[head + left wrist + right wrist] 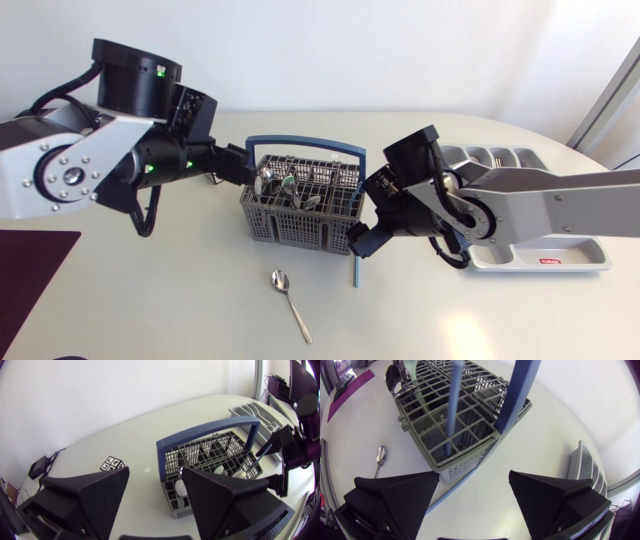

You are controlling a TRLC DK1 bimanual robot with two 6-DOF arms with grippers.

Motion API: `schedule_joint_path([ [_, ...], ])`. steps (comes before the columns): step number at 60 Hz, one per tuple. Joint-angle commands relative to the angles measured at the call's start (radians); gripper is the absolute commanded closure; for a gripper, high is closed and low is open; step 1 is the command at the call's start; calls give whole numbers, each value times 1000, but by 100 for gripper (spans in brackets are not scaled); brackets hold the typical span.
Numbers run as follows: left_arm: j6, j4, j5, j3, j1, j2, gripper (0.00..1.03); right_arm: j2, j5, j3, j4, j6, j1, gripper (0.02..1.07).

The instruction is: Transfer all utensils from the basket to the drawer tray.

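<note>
The right gripper [474,474] is open, fingers wide apart with nothing between them. It hangs low at the basket [455,425] corner nearest the tray. Just ahead of it a pale blue rod [452,402] stands upright in the corner compartment, beside one leg of the blue handle [517,392]. A blue stick [355,271] lies on the table against the foot of that same corner, under the gripper.

The left gripper [155,470] is open too, gripping nothing, and sits at the opposite end of the basket, close to the handle there. More utensils [285,185], spoons among them, stand in the compartments on that side.

A spoon [290,297] lies alone on the table [150,300], near the basket's long side and apart from both grippers.

The tray [585,258] sits beyond the right arm, well apart from the basket. What its slots hold cannot be told.

The table is plain white with a rounded far edge. A dark mat [30,270] lies at its left edge under the left arm, and a small marker cube [112,464] lies on the table near the left gripper.
</note>
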Motion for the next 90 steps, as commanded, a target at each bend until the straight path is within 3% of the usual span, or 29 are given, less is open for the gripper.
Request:
schedule_joint_path([
  [1, 42, -20, 17, -55, 6, -43, 27, 23, 19, 32, 27, 19, -36, 7],
  [13, 84, -32, 35, -121, 13, -102, 24, 31, 14, 47, 53, 5, -83, 7],
  [26, 119, -20, 56, -166, 46, -114, 21, -69, -37, 95, -231, 103, 129, 7],
  [36, 127, 20, 92, -183, 61, -68, 20, 25, -172, 234, -423, 175, 182, 7],
  [48, 128, 30, 95, -192, 84, -46, 20, 164, -307, 355, -552, 186, 208, 7],
  [77, 127, 80, 164, -252, 197, -89, 20, 434, -308, 535, -680, 275, 336, 8],
  [85, 127, 95, 179, -263, 214, -89, 20, 494, -254, 601, -708, 308, 366, 16],
  [90, 127, 98, 190, -267, 224, -88, 20, 546, -201, 624, -719, 331, 379, 16],
])
